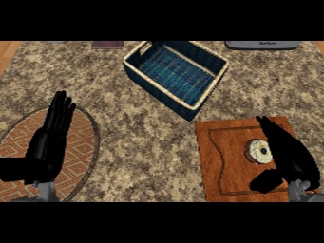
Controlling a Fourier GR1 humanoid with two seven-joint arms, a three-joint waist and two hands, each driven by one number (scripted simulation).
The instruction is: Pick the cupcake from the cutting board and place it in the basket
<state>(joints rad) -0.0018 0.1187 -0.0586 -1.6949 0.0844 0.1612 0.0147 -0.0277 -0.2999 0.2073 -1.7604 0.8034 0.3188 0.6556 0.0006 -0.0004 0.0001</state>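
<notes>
Presently the fingers [271,131] of my right hand [295,162] lie straight and pressed together, holding nothing, just right of the cupcake [258,151] on the wooden cutting board [224,161]. Well apart, up-left, sits the blue basket [175,71]. My left hand [49,140] rests open over a round woven mat [83,152].

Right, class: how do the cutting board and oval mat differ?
The cutting board is rectangular, the oval mat rounded. The cutting board is plain brown wood; the oval mat has an orange diamond pattern. The cutting board carries the cupcake beside the right hand; the oval mat lies under the left hand. Both lie flat on the counter.
</notes>
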